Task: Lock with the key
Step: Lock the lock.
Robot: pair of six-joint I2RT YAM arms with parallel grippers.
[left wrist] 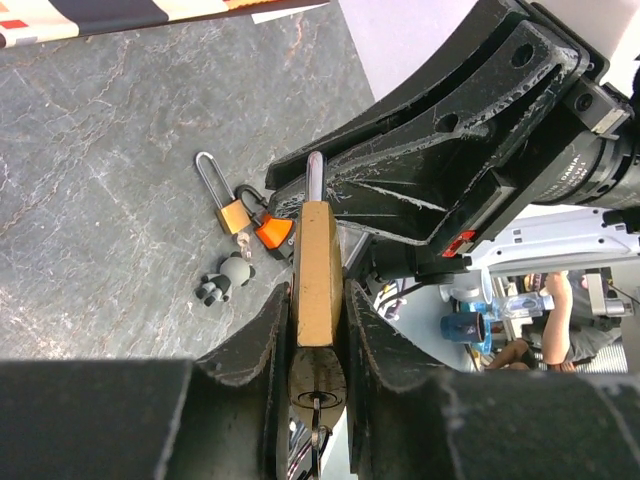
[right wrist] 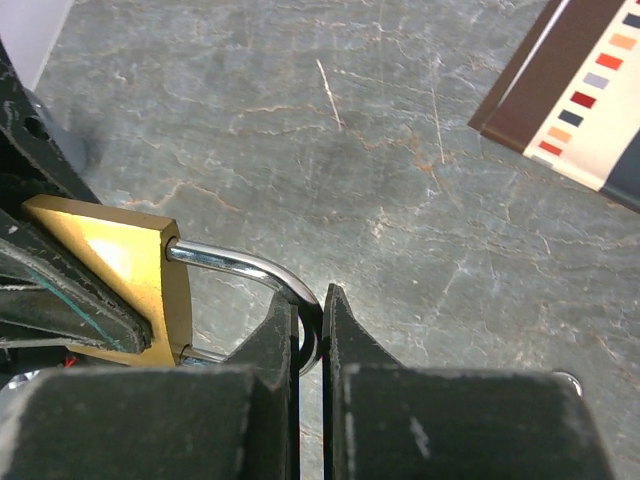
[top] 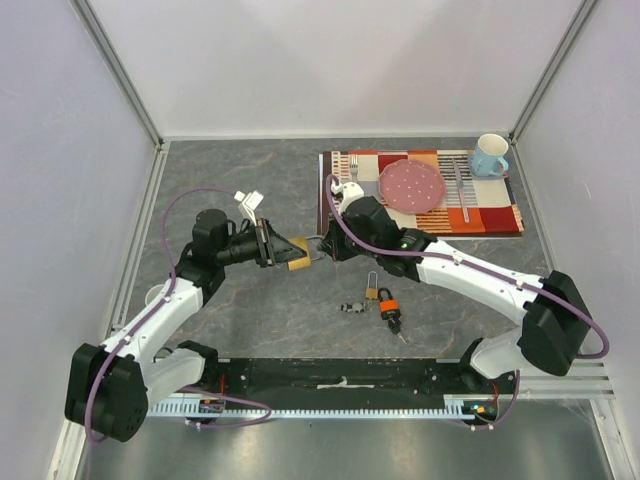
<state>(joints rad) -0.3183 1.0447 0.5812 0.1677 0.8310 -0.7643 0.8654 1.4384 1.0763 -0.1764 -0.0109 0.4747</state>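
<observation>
Over the middle of the tabletop, the left gripper [top: 280, 247] clamps the body of a brass padlock [top: 298, 258]. Just right of it, the right gripper [top: 322, 248] is pinched tight on its steel shackle [right wrist: 240, 265]. A small brass padlock [top: 371, 292] and an orange padlock [top: 388, 305] lie toward the near edge.

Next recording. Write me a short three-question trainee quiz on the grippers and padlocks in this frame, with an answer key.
1. True or false: the left gripper holds the large brass padlock by its body.
2. What does the right gripper pinch? A) a key B) the shackle C) the mug handle
3. Fill in: lying next to the small brass padlock is an ______ padlock.

Key: 1 true; 2 B; 3 orange padlock.
</observation>
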